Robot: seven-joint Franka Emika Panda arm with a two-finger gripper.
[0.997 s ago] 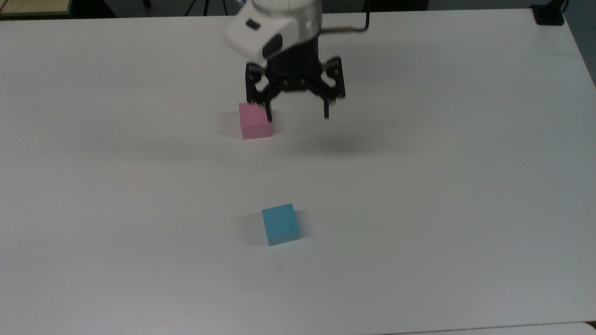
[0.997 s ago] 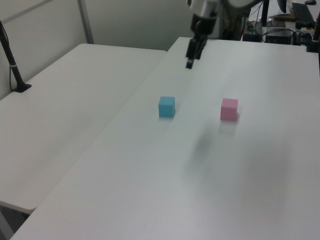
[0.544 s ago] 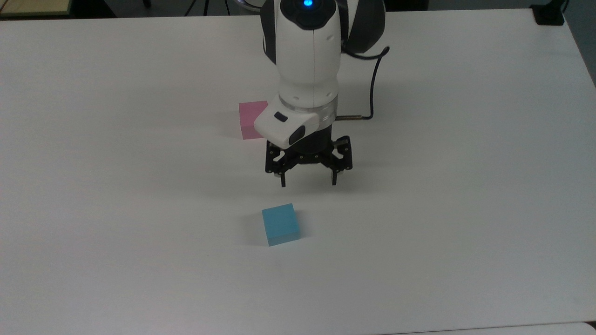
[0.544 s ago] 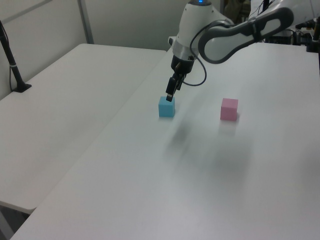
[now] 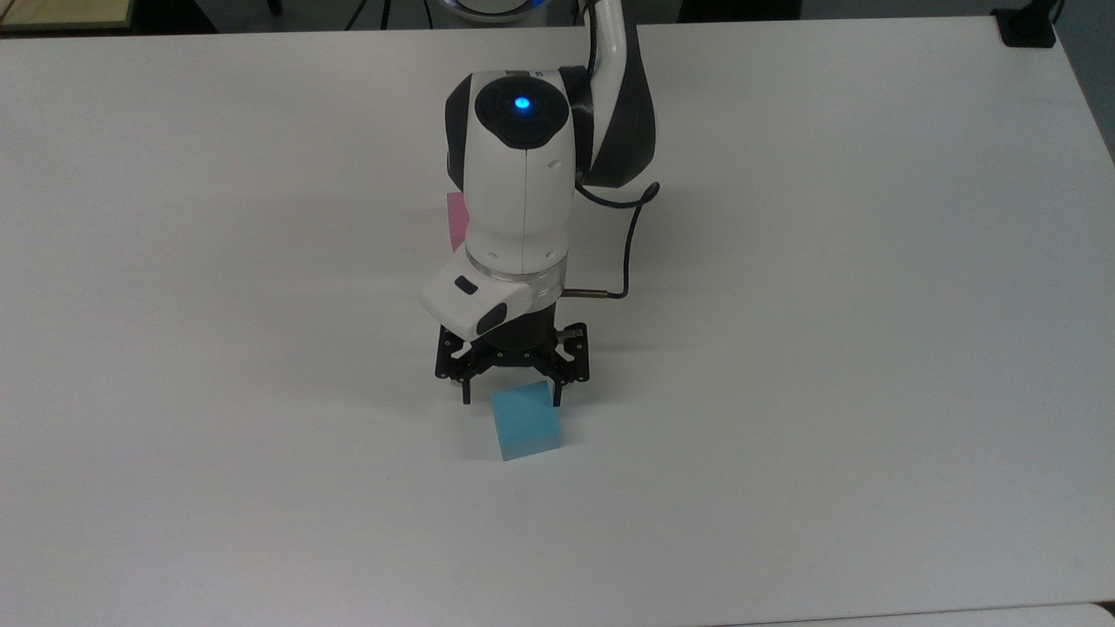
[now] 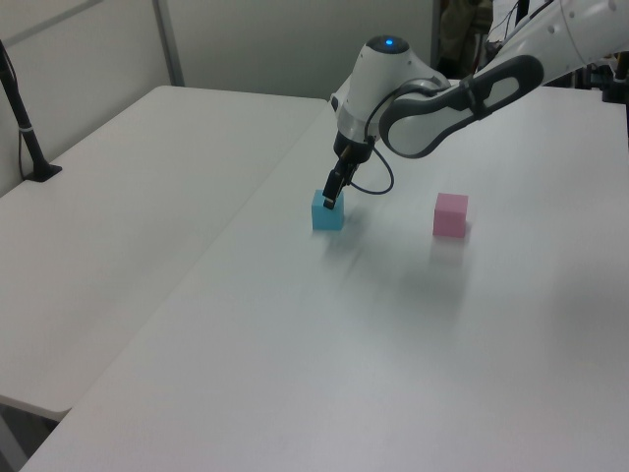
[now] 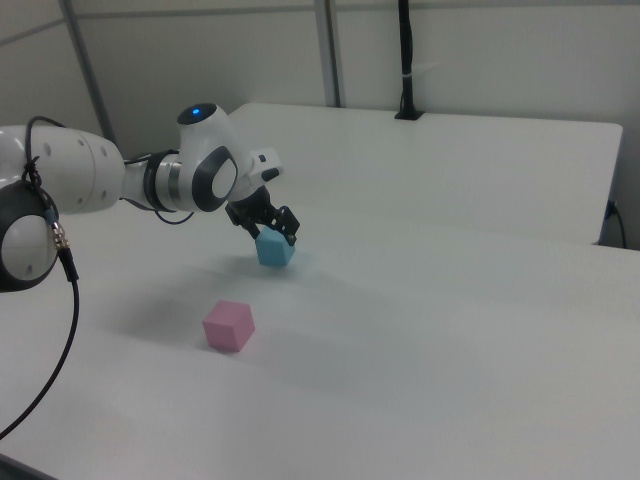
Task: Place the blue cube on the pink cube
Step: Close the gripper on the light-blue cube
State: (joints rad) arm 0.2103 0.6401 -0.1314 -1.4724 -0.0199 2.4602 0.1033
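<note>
A white table is seen carrying both cubes, well away from all of its edges and corners. The white Franka arm is stretched from the table's far edge in the top view toward its middle, with a blue light lit on its upper joint and a black cable looped beside the wrist. The black gripper is pointed downward directly over the blue cube. Its fingers are spread to slightly more than the cube's width, one at each side of the cube's upper far part in the top view; nothing is held, and whether a fingertip touches the cube cannot be told. In the left view the gripper is seen right at the top of the blue cube, which rests flat on the table. The pink cube sits on the table well apart from it, toward the left view's right, and is largely hidden behind the arm in the top view.
</note>
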